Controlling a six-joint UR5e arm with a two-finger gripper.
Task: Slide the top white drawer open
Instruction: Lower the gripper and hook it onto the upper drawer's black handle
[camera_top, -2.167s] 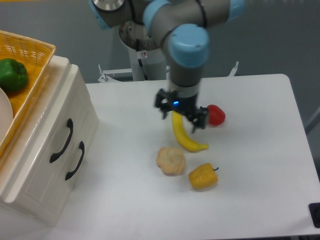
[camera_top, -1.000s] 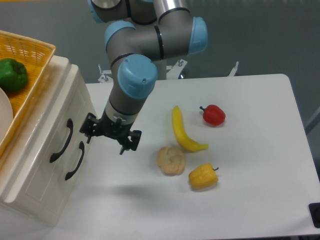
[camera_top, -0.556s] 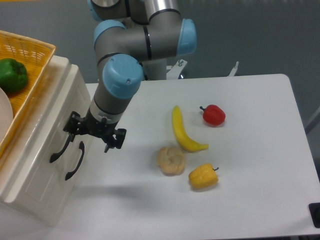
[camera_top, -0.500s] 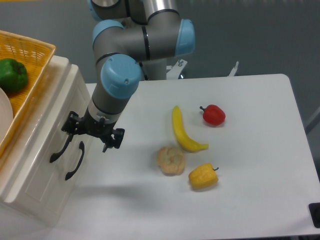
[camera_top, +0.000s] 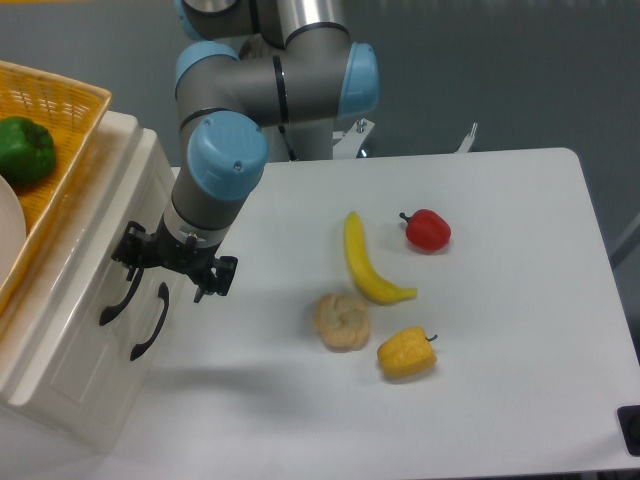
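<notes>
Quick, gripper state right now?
Gripper: open, holding nothing, at the top drawer's handle; fingers not closed on it.

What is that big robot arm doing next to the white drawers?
The robot arm has brought its gripper right up to the black handle of the top white drawer, with its fingers spread open. The drawer looks closed, and whether a finger touches the handle cannot be told. On the table lie a banana, a red pepper, a yellow pepper and a pale bun-like thing, all untouched. A green pepper sits in the yellow basket on top.
</notes>
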